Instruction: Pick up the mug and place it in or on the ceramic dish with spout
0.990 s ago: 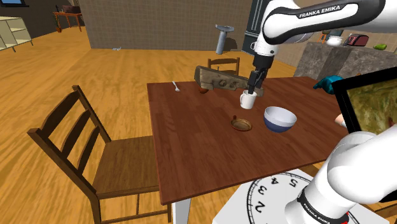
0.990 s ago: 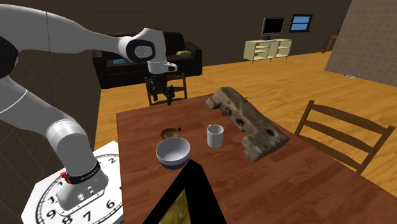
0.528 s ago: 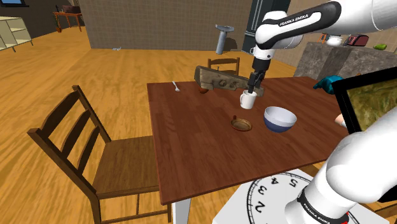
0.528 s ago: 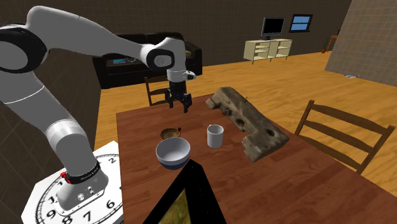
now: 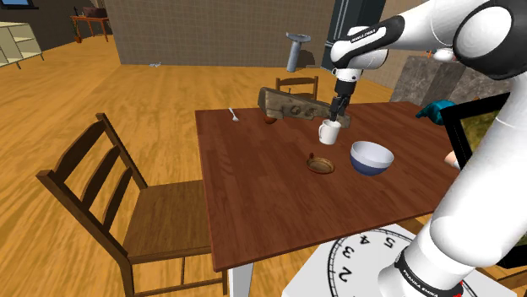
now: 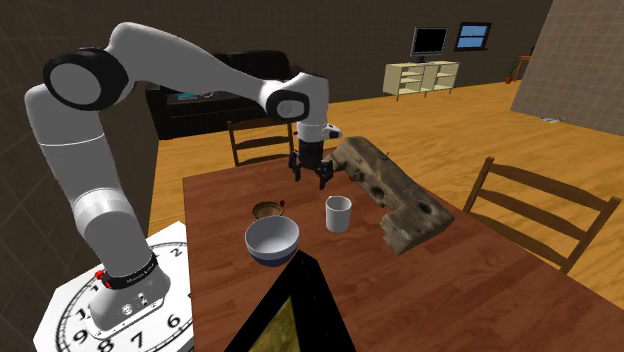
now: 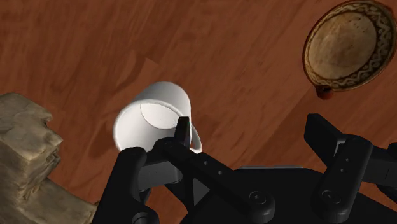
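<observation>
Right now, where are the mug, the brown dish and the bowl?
mug (image 6: 338, 216), second exterior view, its side wall.
dish (image 7: 347, 43), wrist view, its bare inside.
bowl (image 5: 370, 169), shoulder view, its outer wall.

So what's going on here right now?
The white Franka arm is going for the white mug. Its black hand hangs open above the mug and a little to one side, touching nothing. The mug stands upright on the wooden table, not yet grasped. The small brown dish with the spout sits empty close by, next to a blue and white bowl.
</observation>
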Controlling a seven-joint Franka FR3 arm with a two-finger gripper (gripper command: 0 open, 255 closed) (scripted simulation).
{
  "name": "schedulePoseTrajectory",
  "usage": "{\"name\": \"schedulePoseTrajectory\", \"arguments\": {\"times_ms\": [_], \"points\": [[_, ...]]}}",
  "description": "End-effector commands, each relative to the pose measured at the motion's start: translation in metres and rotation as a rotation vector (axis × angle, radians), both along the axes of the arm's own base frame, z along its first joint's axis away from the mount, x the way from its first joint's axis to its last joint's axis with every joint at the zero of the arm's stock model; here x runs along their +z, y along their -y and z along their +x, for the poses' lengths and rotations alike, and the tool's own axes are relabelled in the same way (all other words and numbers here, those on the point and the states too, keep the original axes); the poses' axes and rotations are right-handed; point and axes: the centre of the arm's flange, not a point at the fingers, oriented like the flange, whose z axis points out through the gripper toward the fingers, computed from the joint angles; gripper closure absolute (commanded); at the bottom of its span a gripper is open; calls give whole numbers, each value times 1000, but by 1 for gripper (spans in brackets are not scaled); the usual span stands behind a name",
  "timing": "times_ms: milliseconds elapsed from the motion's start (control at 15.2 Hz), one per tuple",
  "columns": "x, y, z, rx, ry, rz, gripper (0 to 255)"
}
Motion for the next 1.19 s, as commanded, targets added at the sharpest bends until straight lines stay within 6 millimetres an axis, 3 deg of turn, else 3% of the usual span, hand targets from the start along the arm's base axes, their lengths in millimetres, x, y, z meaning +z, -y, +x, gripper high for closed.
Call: {"name": "schedulePoseTrajectory", "arguments": {"times_ms": [0,594,1122], "points": [[-13,23,12,2,-4,3,0],[-58,126,59,4,-21,20,0],[-100,129,58,4,-21,20,0]]}}
